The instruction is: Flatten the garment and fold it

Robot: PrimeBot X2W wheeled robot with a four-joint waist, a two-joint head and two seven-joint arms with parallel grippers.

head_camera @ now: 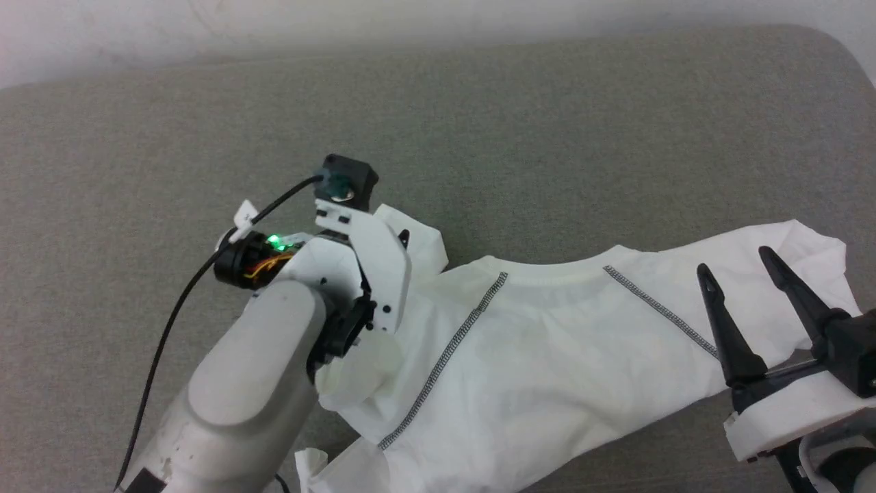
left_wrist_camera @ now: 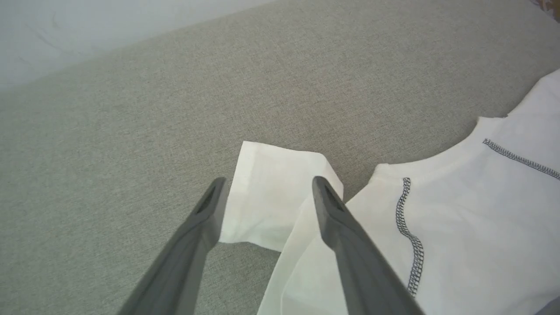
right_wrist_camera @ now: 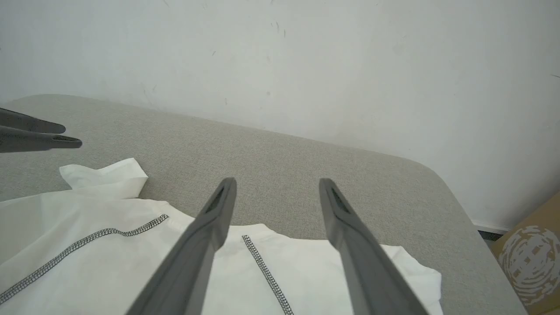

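Note:
The garment (head_camera: 547, 342), a white T-shirt with dark zigzag seams, lies rumpled on the grey padded surface (head_camera: 479, 123), neckline towards the far side. In the left wrist view my left gripper (left_wrist_camera: 267, 183) stands open over the T-shirt's folded sleeve (left_wrist_camera: 271, 210), nothing between its fingers. In the head view the left arm (head_camera: 274, 342) hides most of that gripper. My right gripper (head_camera: 736, 261) is open above the garment's right shoulder, near its seam (head_camera: 657, 308). The right wrist view shows those open fingers (right_wrist_camera: 278, 181) over the shoulder edge, the garment (right_wrist_camera: 109, 262) below, and the left gripper (right_wrist_camera: 70, 135) at the far left.
A white wall (right_wrist_camera: 306, 65) runs behind the surface, whose right end is a rounded corner (right_wrist_camera: 437, 175). Beyond that corner stands a cardboard box (right_wrist_camera: 529, 253). A black cable (head_camera: 171, 315) trails from the left wrist. Bare grey surface stretches behind and left of the shirt.

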